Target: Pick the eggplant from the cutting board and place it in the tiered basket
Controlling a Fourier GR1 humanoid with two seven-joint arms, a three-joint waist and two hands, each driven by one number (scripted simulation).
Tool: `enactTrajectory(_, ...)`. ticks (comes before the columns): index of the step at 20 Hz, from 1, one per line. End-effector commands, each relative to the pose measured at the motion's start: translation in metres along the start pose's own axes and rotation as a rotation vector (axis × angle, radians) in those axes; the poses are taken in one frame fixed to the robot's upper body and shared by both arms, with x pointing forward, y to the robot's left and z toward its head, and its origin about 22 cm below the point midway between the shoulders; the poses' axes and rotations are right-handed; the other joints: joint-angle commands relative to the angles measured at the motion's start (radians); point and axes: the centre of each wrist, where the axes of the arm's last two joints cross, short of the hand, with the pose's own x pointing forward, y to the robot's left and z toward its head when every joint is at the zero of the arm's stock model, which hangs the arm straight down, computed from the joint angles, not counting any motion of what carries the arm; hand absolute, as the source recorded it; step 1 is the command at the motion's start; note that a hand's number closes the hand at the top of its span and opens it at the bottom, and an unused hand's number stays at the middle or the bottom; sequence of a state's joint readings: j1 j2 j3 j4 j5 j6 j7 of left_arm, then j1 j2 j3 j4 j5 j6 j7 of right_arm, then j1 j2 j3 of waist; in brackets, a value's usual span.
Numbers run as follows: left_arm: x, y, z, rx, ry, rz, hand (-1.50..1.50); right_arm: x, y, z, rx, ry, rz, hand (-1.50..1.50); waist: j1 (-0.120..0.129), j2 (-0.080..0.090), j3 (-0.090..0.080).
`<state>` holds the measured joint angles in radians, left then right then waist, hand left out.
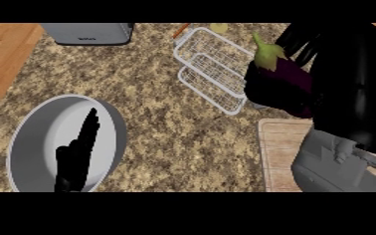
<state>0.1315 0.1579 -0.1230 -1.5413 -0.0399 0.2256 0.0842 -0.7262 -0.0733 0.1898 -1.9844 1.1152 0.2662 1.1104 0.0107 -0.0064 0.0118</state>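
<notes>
While it is lifted clear of the counter, the eggplant (288, 82) sits in the right hand (334, 74), dark purple with its green stem end pointing up and to the left. The black fingers (258, 87) curl round its lower left side, and the rest of the hand looms large and dark along the view's right edge (it hides much of what lies behind it). The eggplant hangs just to the right of the tiered basket (213, 69), a white wire basket with two stepped trays lying at a slant on the speckled granite counter (169, 129); whether fruit and wire touch cannot be told from this angle. Below the hand, the pale wooden cutting board (277, 154) shows at the lower right, partly covered by the grey right forearm (330, 164).

Well apart, at the lower left, a round grey bowl (37, 129) rests on the counter, and the left hand (77, 154) shows over it, its fingers straight, pressed together and pointing up. At the top left stands a grey appliance (88, 32), with a strip of wooden surface (16, 50) at the far left edge. A small orange thing (180, 30) lies just above the basket's top corner.
</notes>
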Motion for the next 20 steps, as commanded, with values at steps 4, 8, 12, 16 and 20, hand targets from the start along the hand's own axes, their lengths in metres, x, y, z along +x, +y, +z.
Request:
enactTrajectory(4,-0.014,-0.014,-0.008,-0.004,0.017,0.008,0.00,0.021,0.031,-0.038,0.112,0.109,0.102,1.50,-0.001,0.010,-0.013)
enactTrajectory(8,-0.025,-0.008,0.001,-0.026,0.041,0.002,0.00,0.023,0.061,-0.057,0.136,0.135,0.103,1.50,0.011,0.013,-0.013)
enactTrajectory(12,-0.007,0.003,-0.008,-0.016,0.013,0.017,0.00,-0.003,0.089,-0.061,0.136,0.167,0.155,1.50,0.002,0.010,-0.012)
enactTrajectory(16,-0.004,-0.015,-0.014,-0.032,0.031,0.006,0.00,0.013,0.113,-0.067,0.140,0.220,0.118,1.50,0.013,0.012,-0.012)
enactTrajectory(20,-0.022,-0.015,-0.002,-0.031,0.042,0.020,0.00,-0.002,0.118,-0.081,0.158,0.265,-0.017,1.50,0.014,0.013,-0.012)
